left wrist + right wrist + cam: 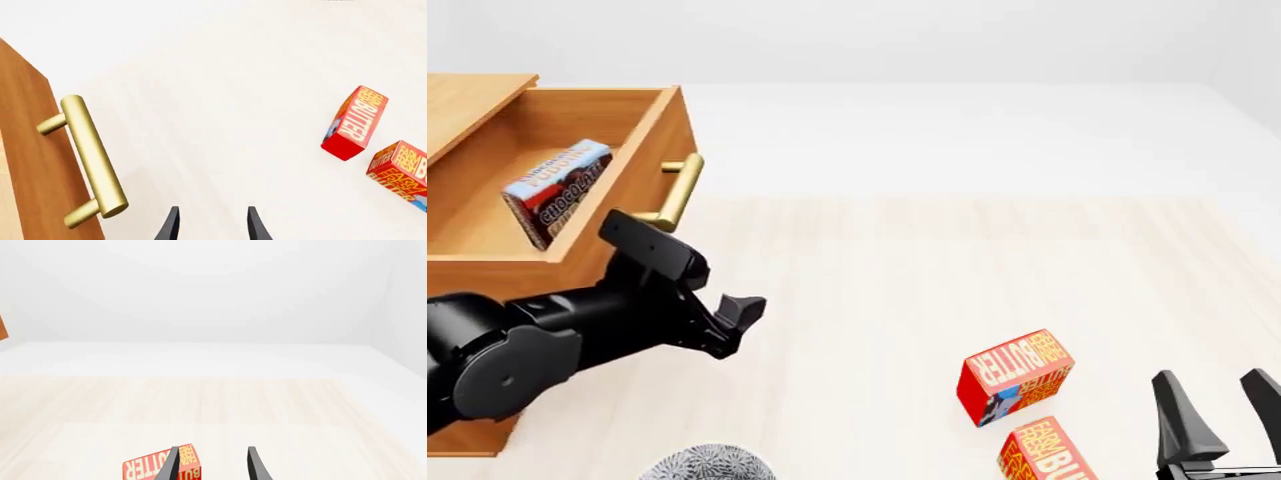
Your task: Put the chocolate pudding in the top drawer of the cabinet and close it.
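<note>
Brown and pale blue, the small flat chocolate pudding box [557, 192] lay tilted on its edge inside the open top drawer [638, 160] of the light-brown wooden cabinet [474, 100], leaning toward the drawer's left part with its lettering facing up. The drawer stood pulled out, its horizontal brass bar handle [678, 190] on the front panel facing the table. My left pincer [737, 318] hung outside the drawer, below and in front of that handle, well apart from the pudding, with the drawer's front wall between them. Its two black fingers were parted with nothing between them; in my left wrist view the tips [171, 225] showed spread over bare pale table [220, 125], with the brass handle [90, 160] and the wooden drawer front [27, 150] just off to one side, not touched. My right pincer [1214, 415] stood low at the near right edge of the table, fingers upright and likewise parted and empty, far from the cabinet. Two red-orange rectangular butter boxes rested on the table between my arms: one [1014, 375] standing tilted on the wood, the other [1048, 455] just nearer to me and partly cut off by the frame edge. In the right wrist view one butter box [160, 467] lay just ahead of my finger tips.
</note>
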`<state>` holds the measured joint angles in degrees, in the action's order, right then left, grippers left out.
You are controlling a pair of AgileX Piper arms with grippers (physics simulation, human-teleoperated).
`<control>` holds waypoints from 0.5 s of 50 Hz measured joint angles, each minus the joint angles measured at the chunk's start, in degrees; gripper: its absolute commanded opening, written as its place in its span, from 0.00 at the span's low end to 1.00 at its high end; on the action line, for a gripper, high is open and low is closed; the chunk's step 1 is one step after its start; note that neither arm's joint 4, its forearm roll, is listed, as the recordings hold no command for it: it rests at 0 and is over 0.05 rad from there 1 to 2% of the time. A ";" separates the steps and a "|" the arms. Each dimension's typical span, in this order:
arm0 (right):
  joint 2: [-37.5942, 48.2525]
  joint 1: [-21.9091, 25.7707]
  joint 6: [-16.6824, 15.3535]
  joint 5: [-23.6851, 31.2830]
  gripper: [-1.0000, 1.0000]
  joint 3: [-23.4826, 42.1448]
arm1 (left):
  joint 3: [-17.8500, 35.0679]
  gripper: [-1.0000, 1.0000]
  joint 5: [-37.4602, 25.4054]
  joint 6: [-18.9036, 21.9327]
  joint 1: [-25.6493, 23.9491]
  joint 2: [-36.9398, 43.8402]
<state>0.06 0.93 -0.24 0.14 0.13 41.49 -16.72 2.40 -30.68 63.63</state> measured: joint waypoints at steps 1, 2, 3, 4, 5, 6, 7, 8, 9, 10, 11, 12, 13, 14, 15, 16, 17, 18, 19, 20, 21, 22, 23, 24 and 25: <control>0.00 0.00 0.00 0.00 1.00 0.00 | 0.00 1.00 -0.12 -0.03 0.29 -0.09; 0.00 0.00 0.00 0.00 1.00 0.00 | 0.01 1.00 -0.23 -0.06 0.55 -0.17; 0.00 0.00 0.00 0.00 1.00 0.00 | 0.01 1.00 -0.37 -0.07 0.85 -0.28; 0.00 0.00 0.00 0.00 1.00 0.00 | 0.04 1.00 -0.50 -0.09 1.14 -0.41; 0.00 0.00 0.00 0.00 1.00 0.00 | 0.07 1.00 -0.62 -0.12 1.40 -0.54; 0.00 0.00 0.00 0.00 1.00 0.00 | 0.10 1.00 -0.74 -0.14 1.64 -0.66; 0.00 0.00 0.00 0.00 1.00 0.00 | 0.11 1.00 -0.85 -0.14 1.91 -0.79; 0.00 0.00 0.00 0.00 1.00 0.00 | 0.12 1.00 -0.95 -0.14 2.16 -0.93; 0.00 0.00 0.00 0.00 1.00 0.00 | 0.11 1.00 -1.05 -0.13 2.41 -1.07; 0.00 0.00 0.00 0.00 1.00 0.00 | 0.10 1.00 -1.12 -0.12 2.68 -1.19; 0.00 0.00 0.00 0.00 1.00 0.00 | 0.10 1.00 -1.19 -0.18 2.91 -1.27; 0.00 0.00 0.00 0.00 1.00 0.00 | 0.09 1.00 -1.25 -0.21 3.13 -1.34; 0.00 0.00 0.01 0.00 1.00 0.00 | 0.09 1.00 -1.30 -0.24 3.33 -1.41; 0.00 0.00 0.01 0.01 1.00 0.00 | 0.07 1.00 -1.35 -0.24 3.55 -1.49; 0.01 0.00 0.01 0.00 1.00 0.00 | 0.07 1.00 -1.40 -0.29 3.78 -1.57; 0.01 0.00 0.01 0.00 1.00 0.00 | 0.07 1.00 -1.45 -0.35 3.98 -1.63; 0.02 0.00 0.01 -0.01 1.00 0.01 | 0.07 1.00 -1.49 -0.41 4.20 -1.70; 0.02 0.00 0.01 -0.01 1.00 0.01 | 0.07 1.00 -1.54 -0.48 4.40 -1.77; 0.02 0.00 0.01 -0.01 1.00 0.01 | 0.09 1.00 -1.59 -0.59 4.59 -1.84; 0.02 0.00 0.01 -0.01 1.00 0.01 | 0.14 1.00 -1.66 -0.75 4.73 -1.89; 0.02 0.00 0.00 -0.01 1.00 0.01 | 0.19 1.00 -1.72 -0.91 4.86 -1.92; 0.02 0.00 0.00 -0.01 1.00 0.01 | 0.24 1.00 -1.80 -0.97 5.04 -1.99; 0.02 0.00 0.00 -0.01 1.00 0.02 | 0.29 1.00 -1.86 -1.02 5.22 -2.07; 0.02 0.00 0.00 -0.01 1.00 0.02 | 0.32 1.00 -1.92 -1.10 5.41 -2.13; 0.02 0.00 0.01 -0.01 1.00 0.02 | 0.33 1.00 -1.96 -1.16 5.61 -2.18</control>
<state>0.08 0.93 -0.23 0.13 0.15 41.81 -18.68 1.24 -25.08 61.45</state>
